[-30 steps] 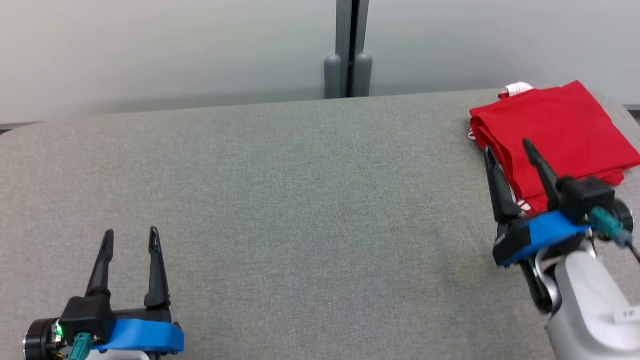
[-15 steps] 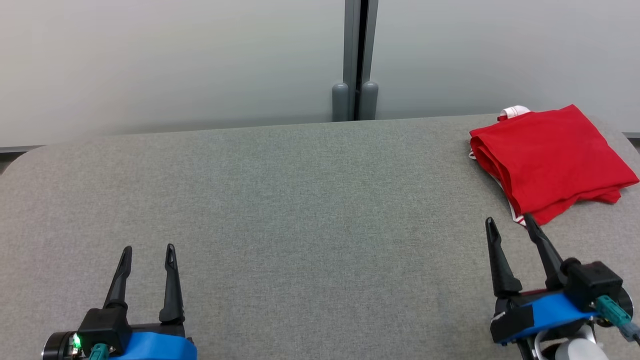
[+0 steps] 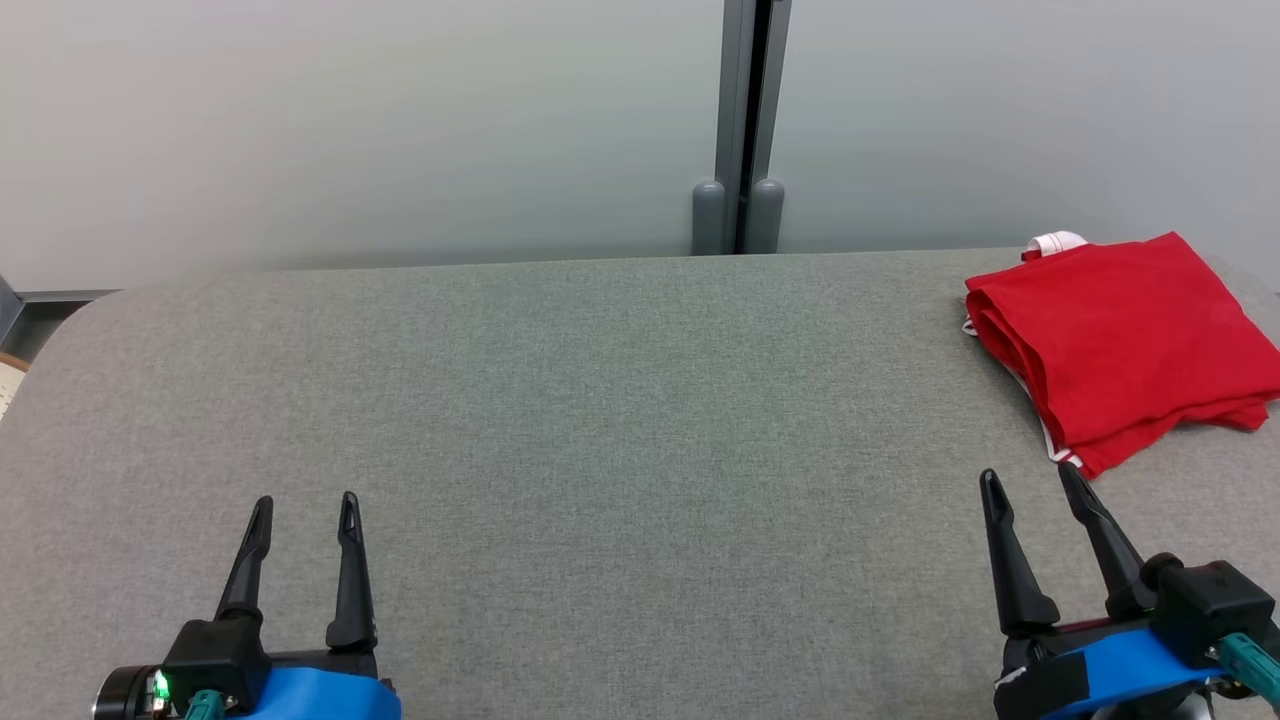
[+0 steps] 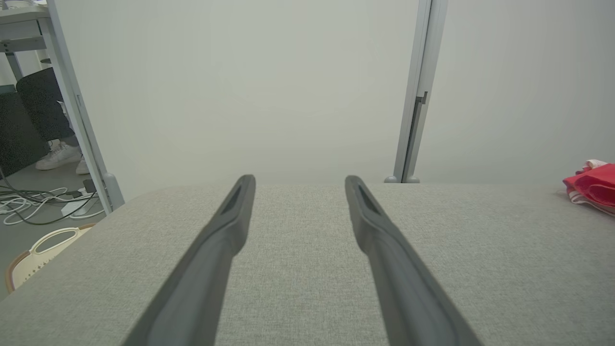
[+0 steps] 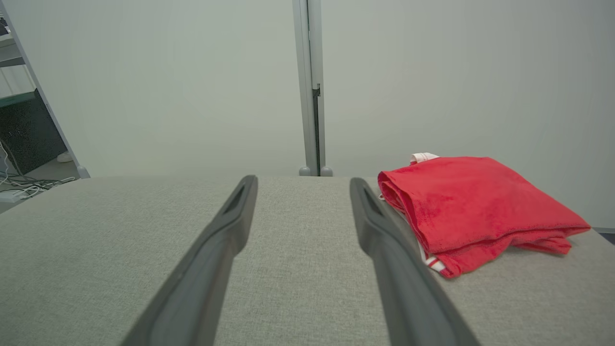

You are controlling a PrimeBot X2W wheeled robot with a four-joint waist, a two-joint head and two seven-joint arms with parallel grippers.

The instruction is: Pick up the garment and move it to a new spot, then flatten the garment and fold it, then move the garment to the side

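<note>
garment: red, folded, far right on grey table | left gripper: near left, jaws wide, empty | right gripper: near right, jaws wide, empty, just before garment

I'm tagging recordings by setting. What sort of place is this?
Likely an office or lab work cell: a grey fabric-topped table beside pale partition panels, with loose cables on the floor beyond.
</note>
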